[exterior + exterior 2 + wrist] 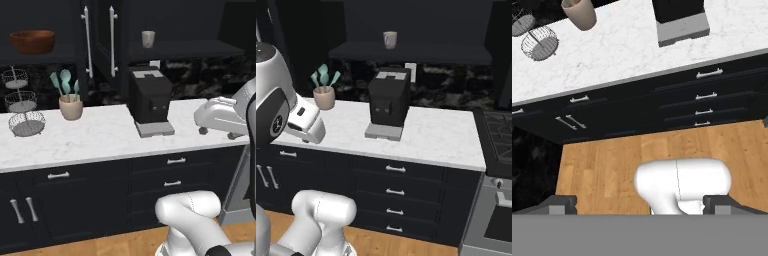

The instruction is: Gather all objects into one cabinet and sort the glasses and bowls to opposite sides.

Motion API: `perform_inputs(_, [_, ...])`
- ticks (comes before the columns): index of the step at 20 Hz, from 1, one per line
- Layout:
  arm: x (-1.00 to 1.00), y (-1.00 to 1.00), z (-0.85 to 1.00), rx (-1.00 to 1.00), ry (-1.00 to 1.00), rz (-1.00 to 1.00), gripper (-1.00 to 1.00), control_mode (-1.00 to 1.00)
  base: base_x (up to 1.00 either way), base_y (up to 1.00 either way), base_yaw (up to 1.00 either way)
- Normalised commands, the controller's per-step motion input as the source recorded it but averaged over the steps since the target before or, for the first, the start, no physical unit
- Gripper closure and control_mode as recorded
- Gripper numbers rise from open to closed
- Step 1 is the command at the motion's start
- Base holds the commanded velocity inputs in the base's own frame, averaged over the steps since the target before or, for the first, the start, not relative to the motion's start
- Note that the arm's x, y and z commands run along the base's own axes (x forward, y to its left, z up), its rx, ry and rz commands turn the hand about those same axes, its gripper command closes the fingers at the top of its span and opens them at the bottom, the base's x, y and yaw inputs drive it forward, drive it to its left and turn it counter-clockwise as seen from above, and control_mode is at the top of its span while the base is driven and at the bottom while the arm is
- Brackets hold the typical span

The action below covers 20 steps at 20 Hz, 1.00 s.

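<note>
A reddish-brown wooden bowl [32, 41] rests on the shelf of the black wall cabinet [50, 56] at the upper left. Its tall doors stand open, with long white bar handles [87, 42]. One pale handled mug [148, 39] [389, 39] stands upright on the dark shelf above the coffee machine. My hand [220, 116] [303, 122] hovers over the floor, well short of the counter's front edge, far below both. In the hand view my gripper [640, 204] is open, fingertips [562, 204] wide apart over the wooden floor, with nothing between them.
A black coffee machine [150, 100] [387, 100] sits mid-counter. A beige pot of teal utensils [71, 107] [324, 97] and a tiered wire basket [22, 105] stand to its left. A stove [496, 130] borders the counter's right end. Drawers [172, 172] line the front below.
</note>
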Motion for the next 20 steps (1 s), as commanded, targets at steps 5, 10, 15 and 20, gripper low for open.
perform_inputs(5, [0.00, 0.00, 0.00, 0.00, 0.00, 0.00, -1.00, 1.00, 0.37, -0.26, -0.03])
perform_inputs(10, [0.00, 0.00, 0.00, 0.00, 0.00, 0.00, -1.00, 1.00, 0.61, -0.29, -0.06])
perform_inputs(15, [0.00, 0.00, 0.00, 0.00, 0.00, 0.00, -1.00, 1.00, 0.58, -0.31, -0.05])
perform_inputs(20, [0.00, 0.00, 0.00, 0.00, 0.00, 0.00, -1.00, 1.00, 0.58, -0.26, -0.06])
